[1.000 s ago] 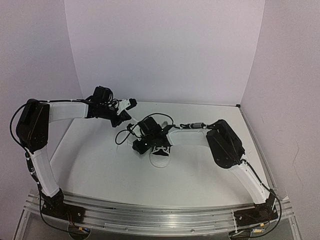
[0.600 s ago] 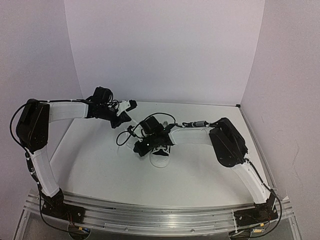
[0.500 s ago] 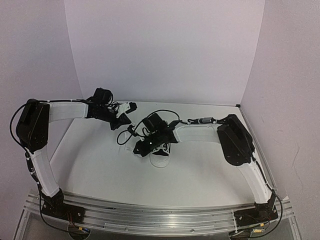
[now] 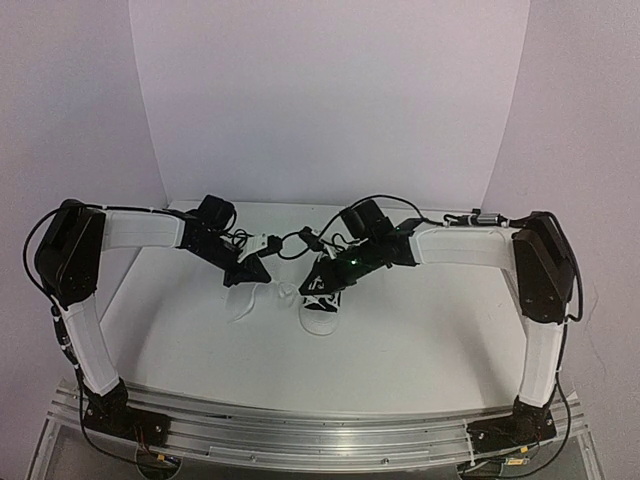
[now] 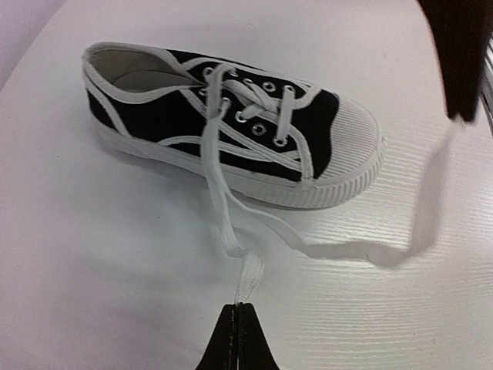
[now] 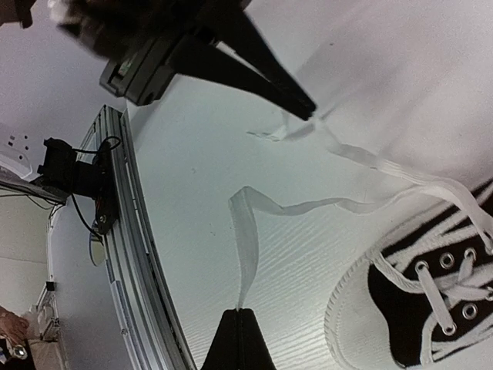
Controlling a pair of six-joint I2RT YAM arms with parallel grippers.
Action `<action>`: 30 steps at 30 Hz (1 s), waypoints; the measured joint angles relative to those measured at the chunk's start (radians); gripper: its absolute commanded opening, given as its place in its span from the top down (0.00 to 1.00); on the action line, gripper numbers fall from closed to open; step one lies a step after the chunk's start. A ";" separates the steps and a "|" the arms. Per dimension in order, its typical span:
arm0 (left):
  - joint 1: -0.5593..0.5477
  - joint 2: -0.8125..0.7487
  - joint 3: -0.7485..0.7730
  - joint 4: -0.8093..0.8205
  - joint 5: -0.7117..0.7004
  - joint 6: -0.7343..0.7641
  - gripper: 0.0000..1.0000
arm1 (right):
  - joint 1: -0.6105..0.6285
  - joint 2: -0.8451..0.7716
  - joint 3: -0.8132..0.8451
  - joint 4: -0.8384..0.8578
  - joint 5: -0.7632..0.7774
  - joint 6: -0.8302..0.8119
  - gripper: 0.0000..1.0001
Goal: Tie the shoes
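Count: 1 sneaker (image 5: pixel 231 127), 2 loose laces, 2 grippers, 1 table (image 4: pixel 420 350).

Left gripper (image 5: pixel 237 308): fingers clenched on the first lace (image 5: pixel 218 189), short of its tip. That lace runs straight ahead of the fingers and up to the eyelets. The sneaker sits on its sole ahead of those fingers, with the heel off to their left and the white toe cap to their right.

Right gripper (image 6: pixel 239 312): fingers pinched together on the second lace (image 6: pixel 245 247). It rises from the fingertips, kinks, then runs right to the sneaker. The toe cap is near the right side of those fingertips. The left gripper's tip is well ahead of them, with the first lace in it.

Delta vs 1 s ago:
- The sneaker is in the same spot.
- The left gripper has come in from the back-left and is now low, near the sneaker's left side.
- The right gripper was down with its fingers at the table, left of the sneaker. Its wrist is now pulled back and its elbow has swung far out to the right.
- A lace now shows on the table left of the sneaker.
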 measured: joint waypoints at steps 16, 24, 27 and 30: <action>-0.030 0.051 0.063 -0.209 0.058 0.284 0.15 | -0.076 -0.074 -0.199 0.032 -0.007 0.119 1.00; -0.008 0.138 0.322 -0.174 0.180 0.093 0.52 | -0.076 -0.175 -0.304 0.041 0.030 0.138 1.00; -0.015 0.168 0.322 -0.036 0.154 -0.091 0.58 | -0.076 -0.182 -0.307 0.052 0.046 0.138 1.00; -0.028 0.238 0.345 0.054 0.094 -0.220 0.63 | -0.076 -0.182 -0.307 0.063 0.055 0.137 1.00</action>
